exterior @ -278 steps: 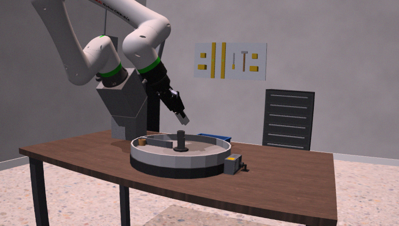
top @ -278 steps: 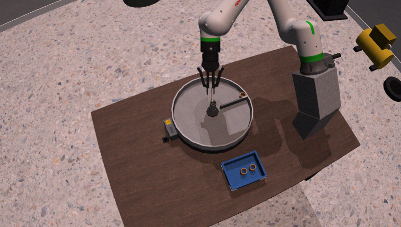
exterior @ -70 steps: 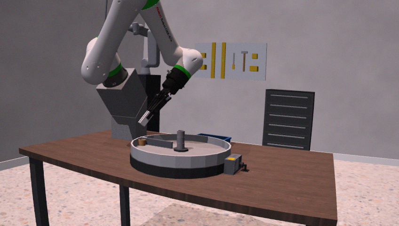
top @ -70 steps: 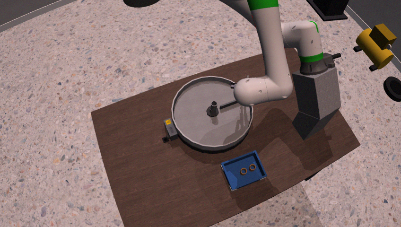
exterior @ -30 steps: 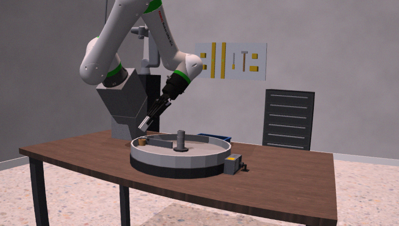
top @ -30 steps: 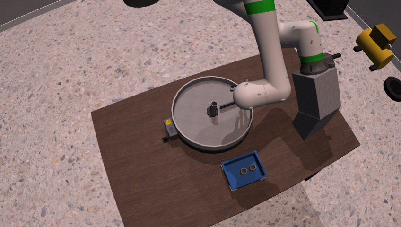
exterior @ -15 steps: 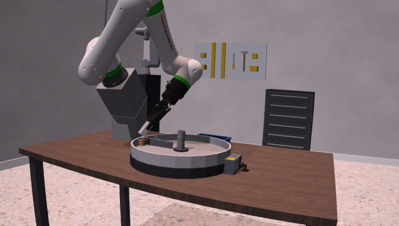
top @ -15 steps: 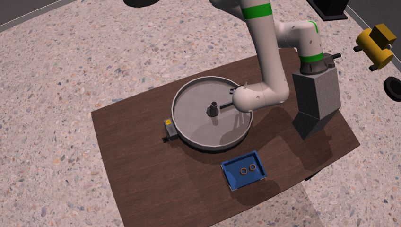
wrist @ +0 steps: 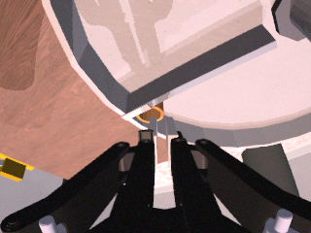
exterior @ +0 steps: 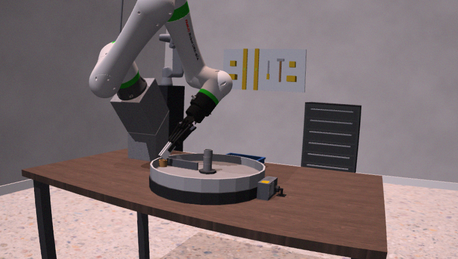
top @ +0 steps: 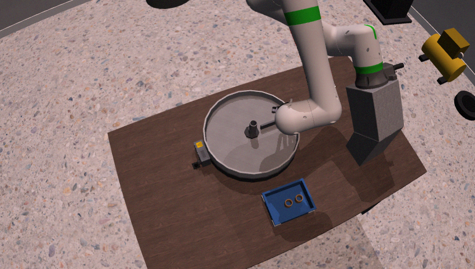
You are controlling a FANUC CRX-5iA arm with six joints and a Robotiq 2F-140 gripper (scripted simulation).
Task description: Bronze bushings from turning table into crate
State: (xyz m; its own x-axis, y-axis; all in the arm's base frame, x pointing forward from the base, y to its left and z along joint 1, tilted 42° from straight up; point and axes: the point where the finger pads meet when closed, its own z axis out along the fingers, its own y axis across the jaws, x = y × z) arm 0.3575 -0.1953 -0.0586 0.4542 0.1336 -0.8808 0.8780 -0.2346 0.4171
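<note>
Exterior view, bronze bushing (exterior: 163, 163) (wrist: 151, 115) upright, axis vertical

White arm (top: 316, 63) (exterior: 128, 48), green bands.

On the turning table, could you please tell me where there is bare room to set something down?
The turning table has bare floor between its post and the rim beside the grey box. It is crowded where gripper, bronze bushing and divider meet.
</note>
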